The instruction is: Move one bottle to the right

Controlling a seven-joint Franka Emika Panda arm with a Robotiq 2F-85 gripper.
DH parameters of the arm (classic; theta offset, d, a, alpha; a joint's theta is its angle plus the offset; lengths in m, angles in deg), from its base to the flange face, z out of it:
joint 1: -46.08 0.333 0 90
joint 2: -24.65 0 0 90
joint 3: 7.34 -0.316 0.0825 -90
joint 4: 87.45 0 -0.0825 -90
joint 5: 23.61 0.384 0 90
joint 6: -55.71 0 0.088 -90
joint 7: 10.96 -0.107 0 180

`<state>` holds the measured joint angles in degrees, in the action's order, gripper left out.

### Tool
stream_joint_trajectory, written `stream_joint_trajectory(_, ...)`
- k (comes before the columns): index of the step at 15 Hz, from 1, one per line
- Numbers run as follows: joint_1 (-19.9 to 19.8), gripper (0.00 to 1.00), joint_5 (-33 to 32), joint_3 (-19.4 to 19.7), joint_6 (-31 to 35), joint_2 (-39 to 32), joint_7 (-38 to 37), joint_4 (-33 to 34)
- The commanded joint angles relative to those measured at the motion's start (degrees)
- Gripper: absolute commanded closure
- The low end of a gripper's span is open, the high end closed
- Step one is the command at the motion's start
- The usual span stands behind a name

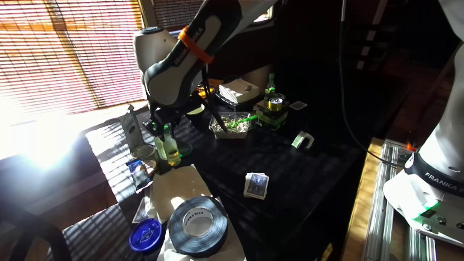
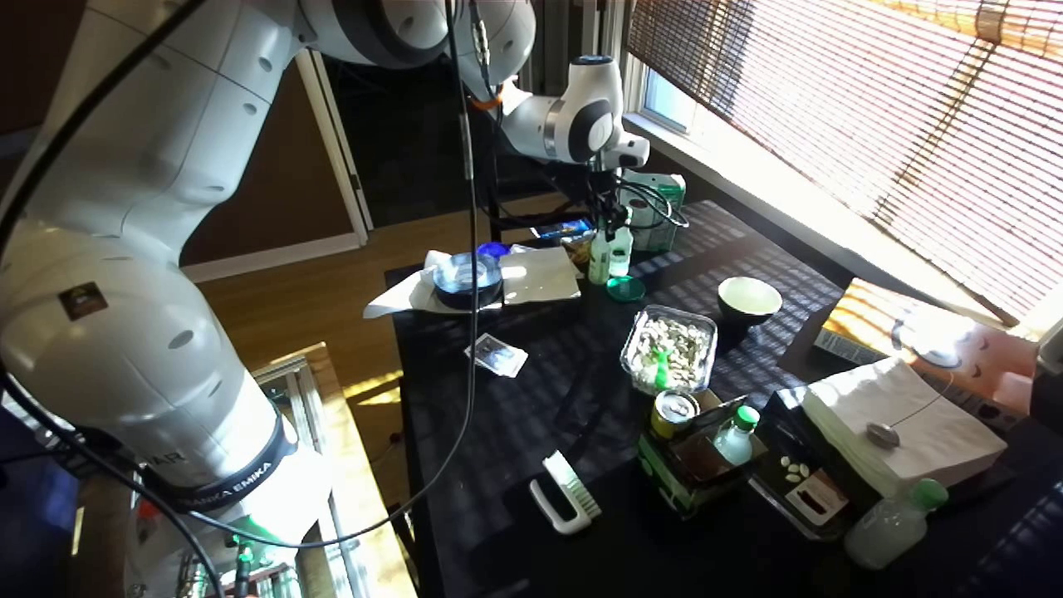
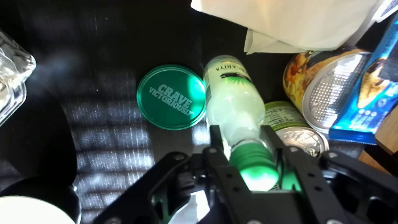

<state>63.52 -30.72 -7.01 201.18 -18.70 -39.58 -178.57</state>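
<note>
Your claw (image 3: 242,132) pinches the light-green bottle (image 3: 234,99) at its neck, with the green cap (image 3: 253,161) set back between the fingers (image 3: 222,168). Past the fingertips (image 3: 215,135) its body slants away, just beside the green lid (image 3: 172,97). In both exterior views a second green bottle (image 1: 160,148) stands close by; you can't tell if the pinched one's base touches the table (image 1: 224,174)

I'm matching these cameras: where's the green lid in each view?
In an exterior view: green lid left of centre, just below mid-height.
In an exterior view: green lid right of centre, near mid-height.
In the wrist view: green lid near centre, slightly left.
Shared landmark: the clear food tray.
</note>
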Motion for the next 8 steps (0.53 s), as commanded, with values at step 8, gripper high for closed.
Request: stream_joint_trajectory(8,-0.9,0.93,2.4,0.4,-3.6,3.2,2.6,-0.8)
